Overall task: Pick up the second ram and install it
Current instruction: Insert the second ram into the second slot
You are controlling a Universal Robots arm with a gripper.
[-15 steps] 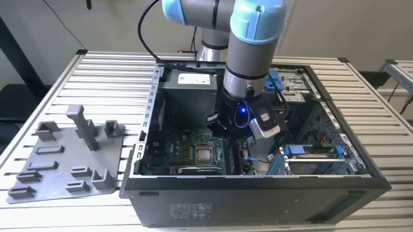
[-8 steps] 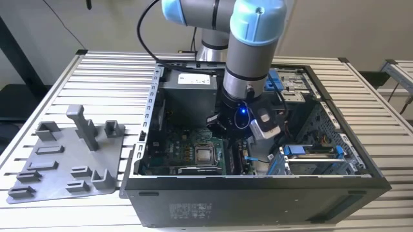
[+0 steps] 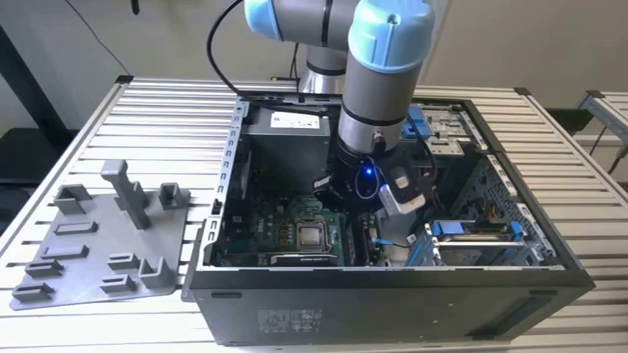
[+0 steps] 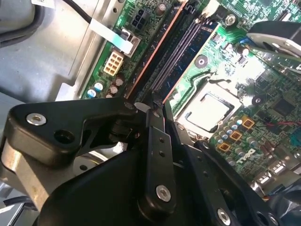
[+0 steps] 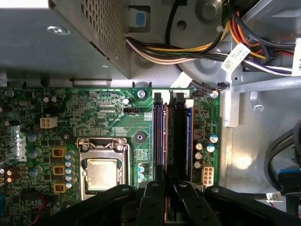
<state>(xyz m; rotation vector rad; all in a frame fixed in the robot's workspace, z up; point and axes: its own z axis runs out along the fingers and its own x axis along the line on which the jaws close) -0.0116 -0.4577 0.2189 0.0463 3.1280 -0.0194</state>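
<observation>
- Hanging down into the open computer case (image 3: 393,309), the claw (image 5: 167,188) sits just beside the processor socket (image 5: 101,172). Its jaws are drawn together to a narrow slit.
- That slit runs in line with the memory slots (image 5: 160,141) next to the socket. We read this as the alignment a stick needs to go straight down.
- We cannot tell whether a board is pinched in the slit, because the tips cover the spot.
- We take a dark strip in the slot row, on the side away from the socket, for the second ram (image 5: 178,141). It stands on edge and parallel to the socket's side, as a seated or nearly seated stick would.
- Beyond the slot ends from the socket, a cable bundle (image 5: 188,49) runs along the case wall. We judge it is routed there to keep the slots reachable from above.
- The power supply box (image 5: 61,37) sits apart from the socket, out of the claw's way.
- A grey holder plate (image 3: 93,220) lies on the worktop (image 3: 147,103), well apart from the socket and outside the case, on the exterior view's left. Its upright blocks look bare, which suggests the sticks have gone to the case.
</observation>
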